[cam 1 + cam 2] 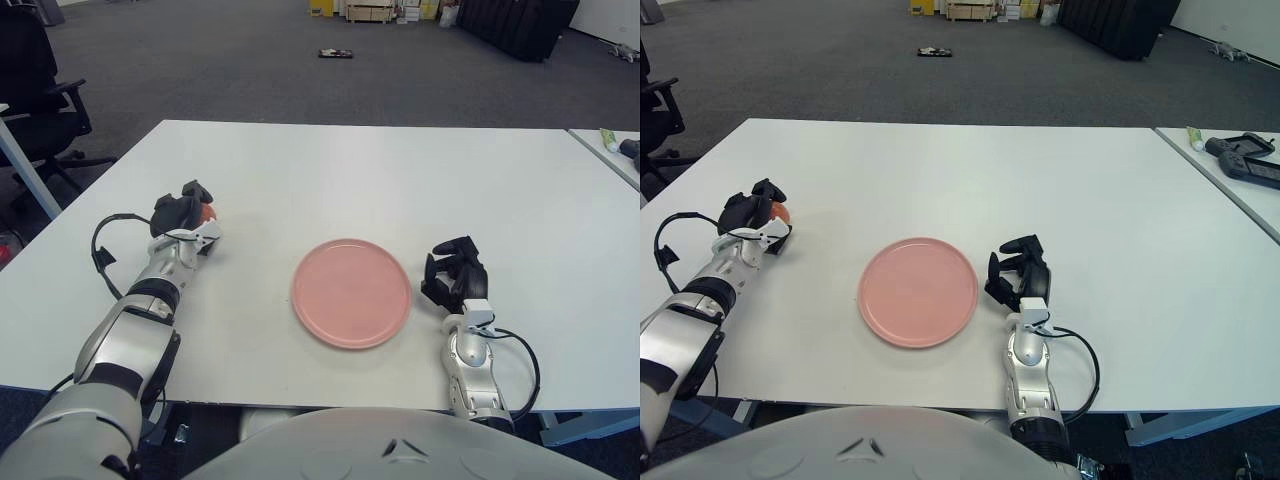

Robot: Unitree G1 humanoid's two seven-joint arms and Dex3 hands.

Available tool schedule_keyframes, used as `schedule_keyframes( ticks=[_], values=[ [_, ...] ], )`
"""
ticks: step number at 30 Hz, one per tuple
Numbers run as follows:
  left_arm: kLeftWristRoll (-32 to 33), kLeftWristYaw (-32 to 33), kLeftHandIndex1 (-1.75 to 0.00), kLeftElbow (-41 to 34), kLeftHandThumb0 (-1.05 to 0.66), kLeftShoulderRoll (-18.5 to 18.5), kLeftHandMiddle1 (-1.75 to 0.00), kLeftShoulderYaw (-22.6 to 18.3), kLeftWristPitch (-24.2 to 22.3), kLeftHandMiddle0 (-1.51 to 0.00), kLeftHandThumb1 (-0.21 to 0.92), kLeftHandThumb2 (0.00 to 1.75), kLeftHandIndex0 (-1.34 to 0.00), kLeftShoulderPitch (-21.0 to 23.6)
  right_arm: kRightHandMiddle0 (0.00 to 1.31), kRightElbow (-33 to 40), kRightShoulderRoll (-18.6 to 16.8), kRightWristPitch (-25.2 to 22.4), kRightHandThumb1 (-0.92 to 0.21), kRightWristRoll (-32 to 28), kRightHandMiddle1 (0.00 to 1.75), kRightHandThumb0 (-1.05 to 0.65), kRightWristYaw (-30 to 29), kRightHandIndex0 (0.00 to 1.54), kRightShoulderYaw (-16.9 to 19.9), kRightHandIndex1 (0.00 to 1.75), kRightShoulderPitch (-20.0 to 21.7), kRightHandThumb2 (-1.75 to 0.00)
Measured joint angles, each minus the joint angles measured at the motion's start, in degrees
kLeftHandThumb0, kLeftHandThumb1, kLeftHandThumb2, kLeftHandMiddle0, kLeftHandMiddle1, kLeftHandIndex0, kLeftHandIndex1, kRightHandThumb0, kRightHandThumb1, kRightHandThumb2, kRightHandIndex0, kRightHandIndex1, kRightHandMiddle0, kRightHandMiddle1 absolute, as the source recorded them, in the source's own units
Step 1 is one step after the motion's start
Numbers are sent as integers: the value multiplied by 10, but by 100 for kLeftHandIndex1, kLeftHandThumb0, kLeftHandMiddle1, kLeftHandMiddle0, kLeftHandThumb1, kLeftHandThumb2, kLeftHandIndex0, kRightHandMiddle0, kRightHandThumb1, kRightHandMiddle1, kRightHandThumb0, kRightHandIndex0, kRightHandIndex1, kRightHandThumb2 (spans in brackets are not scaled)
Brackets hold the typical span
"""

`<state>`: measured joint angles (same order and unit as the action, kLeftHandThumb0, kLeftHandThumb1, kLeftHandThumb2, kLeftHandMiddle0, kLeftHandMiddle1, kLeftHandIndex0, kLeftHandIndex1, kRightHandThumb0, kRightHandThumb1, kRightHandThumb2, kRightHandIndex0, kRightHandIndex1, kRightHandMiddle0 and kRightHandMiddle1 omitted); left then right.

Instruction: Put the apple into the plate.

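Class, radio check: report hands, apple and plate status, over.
Left hand closed on apple, left of plate. Right hand idle beside plate's right. Plate bare, path open.

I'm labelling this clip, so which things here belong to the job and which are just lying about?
Job:
- apple, under the left robot hand
- pink plate, nothing on it

Lying about:
- right robot hand, idle right of the plate
- office chair
- black device on the side table

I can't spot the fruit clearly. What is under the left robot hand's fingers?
The left robot hand is closed over the apple; only a reddish-orange sliver shows. The rest is covered. The pink plate holds nothing.
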<state>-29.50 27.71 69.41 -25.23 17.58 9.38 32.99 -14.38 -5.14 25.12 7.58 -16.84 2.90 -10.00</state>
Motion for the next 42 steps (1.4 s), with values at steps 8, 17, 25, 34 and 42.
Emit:
schedule_keyframes(
  ticks=[8, 17, 25, 34, 42],
  values=[
    [0, 0, -175, -3, 0, 0, -145, 0, 6, -95, -1, 159, -67, -1, 40, 0, 0, -1, -60, 1, 175, -40, -1, 96, 0, 175, 0, -96],
    [1, 2, -175, -7, 0, 0, -148, -2, 16, -92, 2, 157, -63, -4, 39, 0, 0, -1, -61, 1, 175, -40, -1, 97, 0, 175, 0, -96],
    [9, 15, -175, -11, 0, -1, -158, -11, 33, -86, 7, 155, -57, -13, 39, 0, 0, -1, -61, 0, 175, -40, -1, 98, 1, 175, 0, -95],
    [8, 57, -175, -34, 0, -5, -161, -12, 78, -82, 10, 152, -55, -37, 38, 1, 0, -1, -62, -2, 175, -40, 0, 100, 2, 175, 0, -94],
    [-1, 73, -175, -65, 0, -7, -164, -12, 91, -79, 12, 151, -53, -56, 38, 0, 0, 2, -62, -2, 175, -40, 0, 100, 4, 175, -1, -94]
  ],
)
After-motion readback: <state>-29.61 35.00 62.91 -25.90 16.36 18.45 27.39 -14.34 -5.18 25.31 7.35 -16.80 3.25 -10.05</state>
